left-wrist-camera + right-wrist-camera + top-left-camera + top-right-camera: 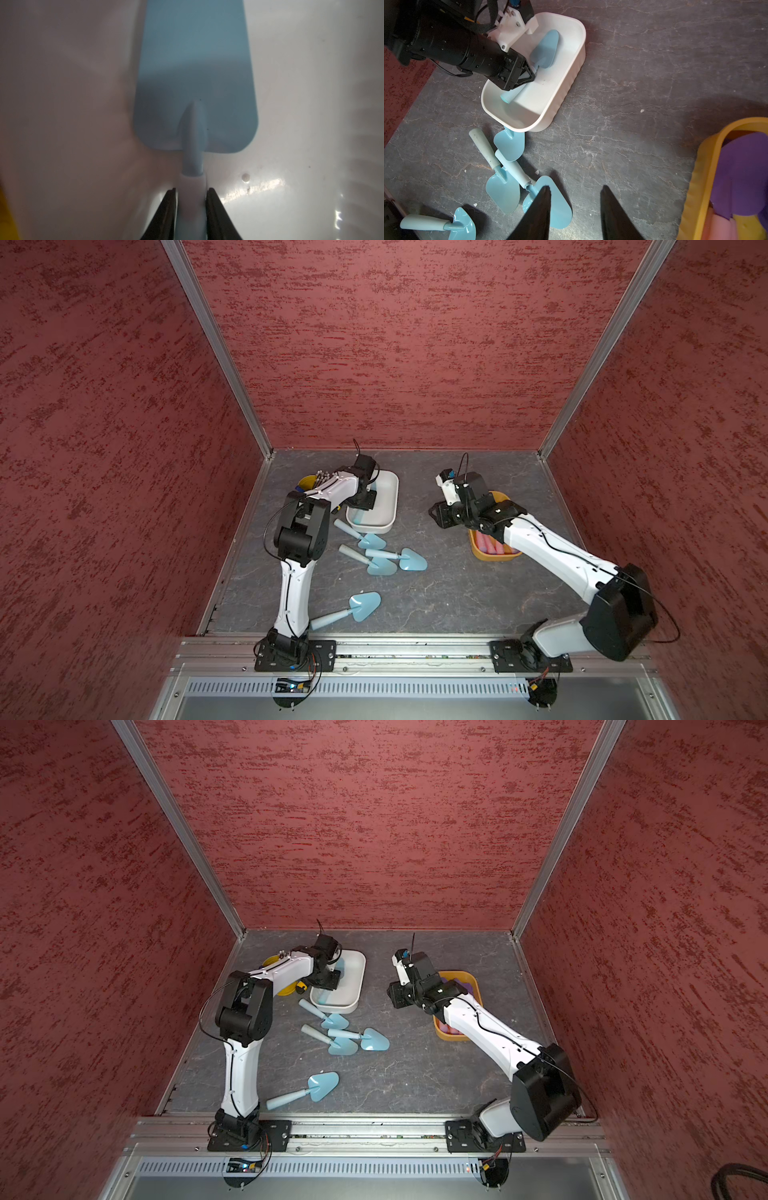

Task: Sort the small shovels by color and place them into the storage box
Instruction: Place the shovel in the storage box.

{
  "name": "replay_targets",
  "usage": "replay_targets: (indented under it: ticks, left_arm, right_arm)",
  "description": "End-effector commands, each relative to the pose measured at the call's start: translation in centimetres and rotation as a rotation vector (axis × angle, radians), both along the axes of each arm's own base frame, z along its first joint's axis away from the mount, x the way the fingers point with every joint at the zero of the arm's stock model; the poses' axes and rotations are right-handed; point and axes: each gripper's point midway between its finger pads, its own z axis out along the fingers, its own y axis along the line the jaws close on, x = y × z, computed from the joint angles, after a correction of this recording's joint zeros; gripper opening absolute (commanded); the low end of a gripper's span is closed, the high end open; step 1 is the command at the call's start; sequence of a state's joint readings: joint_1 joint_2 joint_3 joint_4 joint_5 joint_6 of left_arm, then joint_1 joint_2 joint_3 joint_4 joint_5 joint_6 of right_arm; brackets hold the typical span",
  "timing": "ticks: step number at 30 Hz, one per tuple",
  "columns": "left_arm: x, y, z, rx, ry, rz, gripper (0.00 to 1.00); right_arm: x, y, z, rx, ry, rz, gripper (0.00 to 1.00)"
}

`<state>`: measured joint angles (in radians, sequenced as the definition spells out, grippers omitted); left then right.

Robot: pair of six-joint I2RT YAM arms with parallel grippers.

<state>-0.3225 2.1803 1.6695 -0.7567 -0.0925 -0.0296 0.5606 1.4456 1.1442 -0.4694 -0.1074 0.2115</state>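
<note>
L gripper (191, 189) down in the white box (571, 68), jaws narrow round the handle of a blue shovel (195, 83), can't tell if gripping, R gripper (576, 187) hovers part-open, empty, above the table (633, 83).

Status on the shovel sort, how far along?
Done: purple-and-pink shovels lie in the yellow box. In hand: left tool straddles the handle of a blue shovel inside the white box; grip unclear. Right tool open, empty. Remaining: four blue shovels on the table.
</note>
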Motion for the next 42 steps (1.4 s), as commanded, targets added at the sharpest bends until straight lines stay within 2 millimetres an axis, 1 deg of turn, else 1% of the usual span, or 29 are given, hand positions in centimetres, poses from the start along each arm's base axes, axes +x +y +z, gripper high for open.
replay_targets:
  ticks: [1, 6, 14, 18, 21, 26, 29, 30, 32, 34, 36, 39, 42]
  left_arm:
    - [0.3, 0.6, -1.1, 0.017, 0.002, 0.028, 0.30]
    - [0.4, 0.8, -0.9, 0.027, -0.010, 0.052, 0.29]
    - [0.8, 1.3, 0.8, 0.016, -0.057, 0.140, 0.28]
    - [0.7, 1.2, 1.2, -0.001, -0.060, 0.167, 0.29]
    - [0.7, 1.0, 1.5, -0.007, -0.066, 0.165, 0.37]
    - [0.5, 0.2, 3.0, -0.029, -0.092, 0.140, 0.42]
    - [0.3, -0.5, 4.7, -0.053, -0.121, 0.116, 0.46]
    - [0.3, -0.7, 5.3, -0.061, -0.132, 0.110, 0.47]
    - [0.1, -1.1, 6.7, -0.080, -0.156, 0.096, 0.50]
    - [0.0, -1.2, 8.0, -0.091, -0.181, 0.087, 0.55]
    - [-0.1, -1.0, 8.8, -0.097, -0.197, 0.087, 0.62]
    - [-0.3, -0.6, 9.2, -0.104, -0.202, 0.092, 0.73]
    - [-0.4, 0.3, 8.6, -0.101, -0.190, 0.109, 0.76]
  right_arm:
    - [-0.4, -0.3, -1.1, -0.037, 0.016, -0.001, 0.42]
    - [-0.4, -0.4, -1.2, -0.039, 0.016, 0.000, 0.42]
    - [-0.4, -0.4, -1.2, -0.039, 0.020, 0.000, 0.42]
    - [-0.5, -0.3, -1.3, -0.033, 0.023, -0.001, 0.42]
    - [-0.5, -0.3, -1.2, -0.032, 0.024, 0.000, 0.42]
    - [-0.4, -0.2, -0.9, -0.026, 0.020, 0.001, 0.42]
    - [-0.3, 0.1, -0.4, -0.013, 0.017, 0.007, 0.43]
    - [-0.2, 0.2, -1.1, -0.021, 0.035, 0.010, 0.43]
    - [-0.1, 0.5, -1.1, -0.018, 0.040, 0.017, 0.43]
    - [0.1, 0.7, -1.0, -0.013, 0.043, 0.021, 0.43]
    - [0.2, 1.0, -0.9, -0.004, 0.043, 0.026, 0.43]
    - [0.4, 1.5, -0.7, 0.011, 0.046, 0.034, 0.44]
    - [0.5, 2.0, -0.7, 0.031, 0.052, 0.045, 0.44]
